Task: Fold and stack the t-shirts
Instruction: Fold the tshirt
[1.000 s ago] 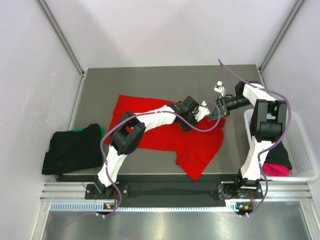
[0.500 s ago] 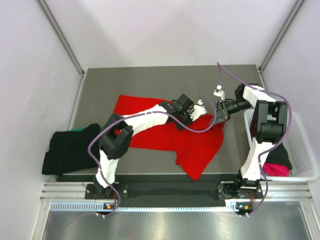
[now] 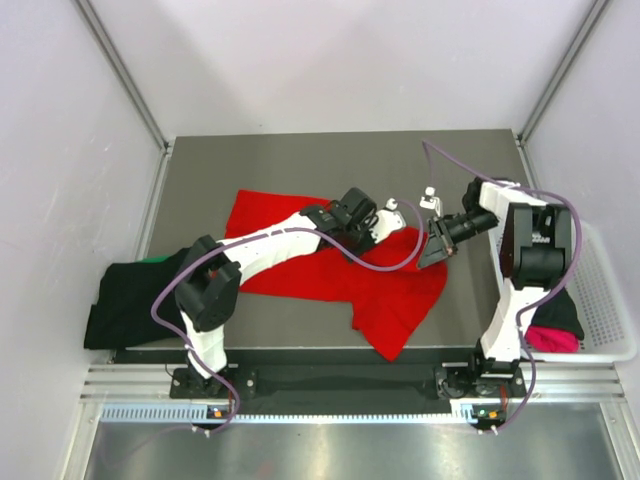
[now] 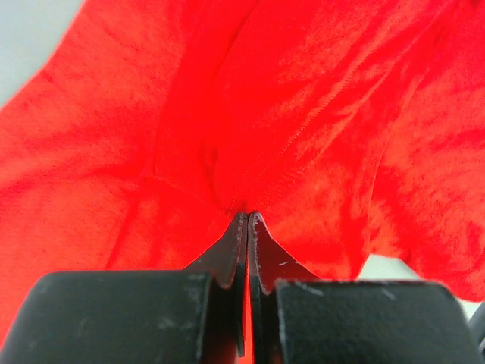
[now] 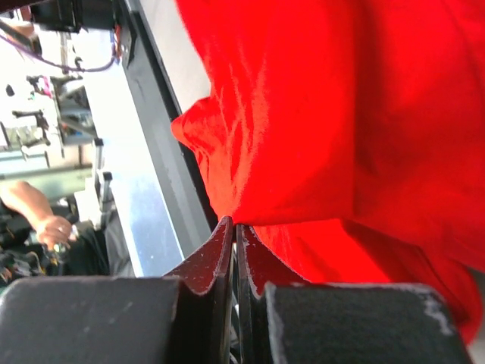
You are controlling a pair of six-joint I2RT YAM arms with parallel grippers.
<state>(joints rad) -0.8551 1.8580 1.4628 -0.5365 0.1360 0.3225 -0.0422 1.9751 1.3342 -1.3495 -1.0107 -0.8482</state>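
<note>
The bright red t-shirt (image 3: 395,300) lies spread and rumpled across the middle of the dark table. My left gripper (image 3: 385,222) is shut on a fold of its cloth (image 4: 303,136) near the shirt's middle. My right gripper (image 3: 432,248) is shut on the red shirt's right edge (image 5: 318,114). The two grippers are close together, a little apart. A black t-shirt (image 3: 145,300) lies folded at the table's left edge, with a bit of green shirt (image 3: 203,262) showing from under it. A magenta-pink shirt (image 3: 550,338) and black cloth lie in the basket.
A white mesh basket (image 3: 605,300) stands off the table's right side. The table's front edge (image 3: 320,355) runs just below the red shirt's hanging corner. White walls close in the back and sides.
The left gripper has risen and moved slightly left. The right gripper has shifted slightly towards the front. The left arm's elbow has swung left.
</note>
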